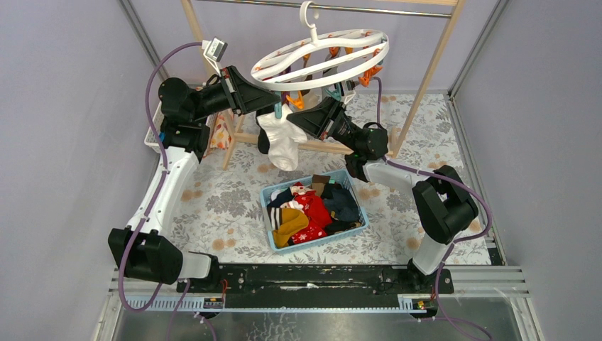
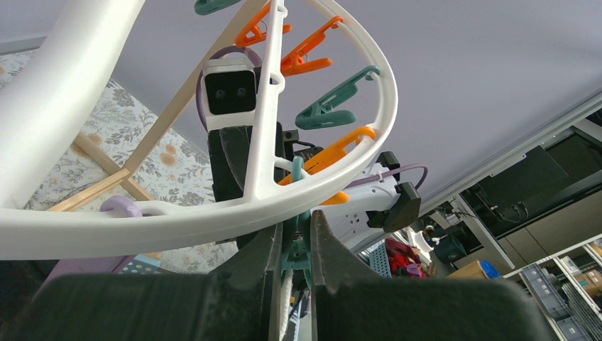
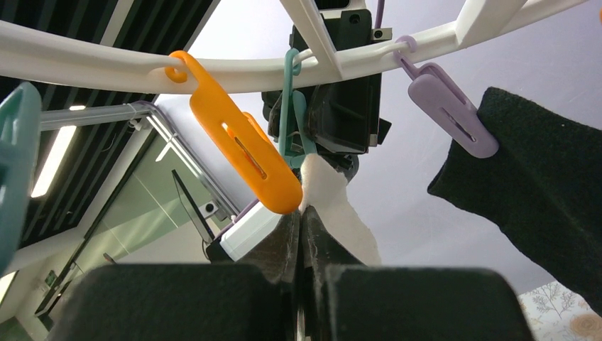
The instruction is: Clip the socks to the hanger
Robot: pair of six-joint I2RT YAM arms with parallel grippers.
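Many socks in bin, left hand clamps clip, right hand pinches white sock

The hanger hangs above the left claw and the right claw. Between them a clip holds one sock, dangling below them. Nearer than the claws and lower, a basket on the table holds the other socks.

Left arm and right arm reach up inward, jaws pinched narrow.
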